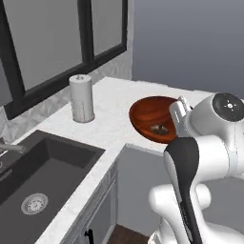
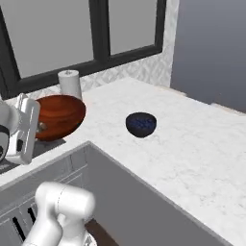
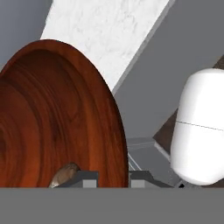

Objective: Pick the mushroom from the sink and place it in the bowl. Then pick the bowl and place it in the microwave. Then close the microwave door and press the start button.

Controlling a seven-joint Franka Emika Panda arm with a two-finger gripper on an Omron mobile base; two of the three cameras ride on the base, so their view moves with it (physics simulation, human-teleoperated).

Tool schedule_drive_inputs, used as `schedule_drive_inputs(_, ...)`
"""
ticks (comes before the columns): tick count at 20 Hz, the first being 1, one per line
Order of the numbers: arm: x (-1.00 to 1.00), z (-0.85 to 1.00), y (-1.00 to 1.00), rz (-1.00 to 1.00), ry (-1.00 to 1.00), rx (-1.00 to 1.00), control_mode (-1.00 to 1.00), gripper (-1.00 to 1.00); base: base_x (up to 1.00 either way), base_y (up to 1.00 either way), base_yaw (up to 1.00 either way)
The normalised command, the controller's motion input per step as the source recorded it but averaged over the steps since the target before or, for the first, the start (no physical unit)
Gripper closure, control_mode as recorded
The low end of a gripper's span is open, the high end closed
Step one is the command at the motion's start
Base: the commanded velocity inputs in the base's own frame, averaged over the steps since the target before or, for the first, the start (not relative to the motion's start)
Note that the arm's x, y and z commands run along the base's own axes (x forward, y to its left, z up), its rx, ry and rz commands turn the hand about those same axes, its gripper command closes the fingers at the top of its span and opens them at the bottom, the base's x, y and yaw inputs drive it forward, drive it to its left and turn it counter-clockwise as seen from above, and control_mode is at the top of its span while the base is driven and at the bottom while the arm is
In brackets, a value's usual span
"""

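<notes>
The pincer (image 3: 113,177) is clamped on the rim of the tilted bowl (image 1: 151,116), mushroom (image 1: 159,128) inside; a paper-towel roll (image 1: 81,98) and small dark-blue bowl (image 2: 141,124) stand on the counter (image 2: 192,139) nearby.

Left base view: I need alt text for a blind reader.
The gripper is shut on the rim of the wooden bowl, held tilted with the mushroom inside. At left are the dark sink and a paper towel roll.
</notes>
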Motion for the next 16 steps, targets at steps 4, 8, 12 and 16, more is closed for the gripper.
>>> schedule_drive_inputs(4,0.00,0.00,0.00,0.00,0.00,0.00,1.00,1.00,0.00,0.00,-1.00)
schedule_drive_inputs(8,0.00,0.00,0.00,0.00,0.00,0.00,1.00,1.00,0.00,0.00,-1.00)
schedule_drive_inputs(12,0.00,0.00,0.00,0.00,0.00,0.00,1.00,1.00,0.00,0.00,-1.00)
schedule_drive_inputs(16,0.00,0.00,0.00,0.00,0.00,0.00,1.00,1.00,0.00,0.00,-1.00)
